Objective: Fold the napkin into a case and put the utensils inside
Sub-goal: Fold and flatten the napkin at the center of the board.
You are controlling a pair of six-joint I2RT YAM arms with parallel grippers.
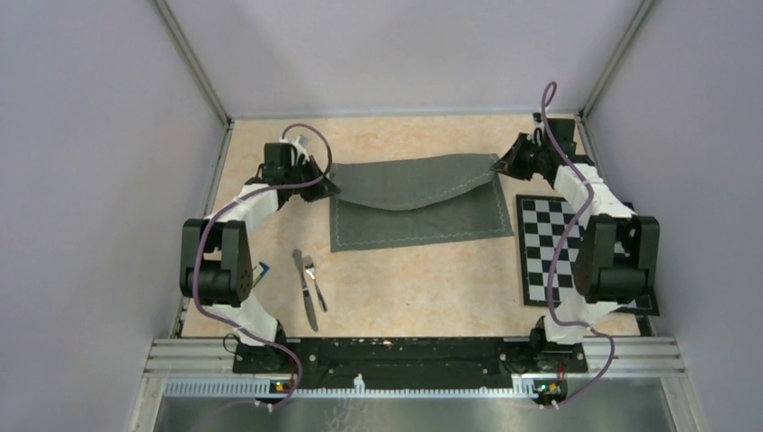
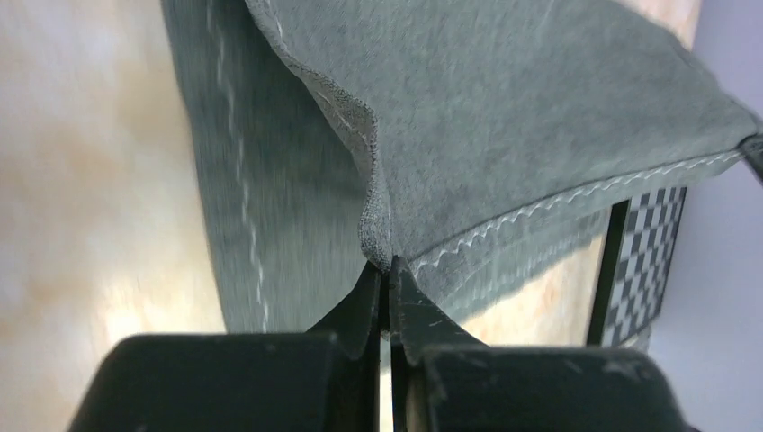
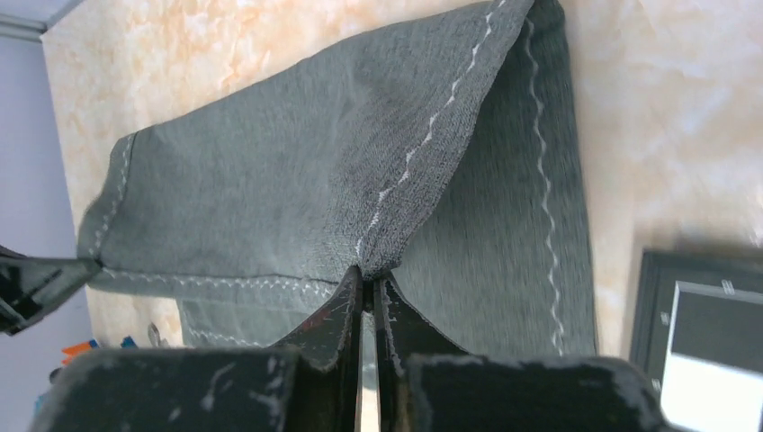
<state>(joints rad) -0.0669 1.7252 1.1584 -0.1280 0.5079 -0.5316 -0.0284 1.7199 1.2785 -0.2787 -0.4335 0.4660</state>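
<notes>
The dark grey napkin (image 1: 418,207) lies in the middle of the table, its far edge lifted off the surface and sagging in the middle over the flat lower part. My left gripper (image 1: 329,186) is shut on the napkin's lifted left corner (image 2: 378,236). My right gripper (image 1: 498,165) is shut on the lifted right corner (image 3: 382,256). Both pinch the stitched hem at their fingertips. The silver knife (image 1: 306,290) and shorter fork (image 1: 315,281) lie side by side near the front left, apart from the cloth. No case shape shows.
A black-and-white checkered board (image 1: 551,249) lies flat right of the napkin, partly under my right arm; its edge (image 2: 643,261) also shows in the left wrist view. Grey walls enclose the table on three sides. A metal rail (image 1: 414,364) runs along the near edge.
</notes>
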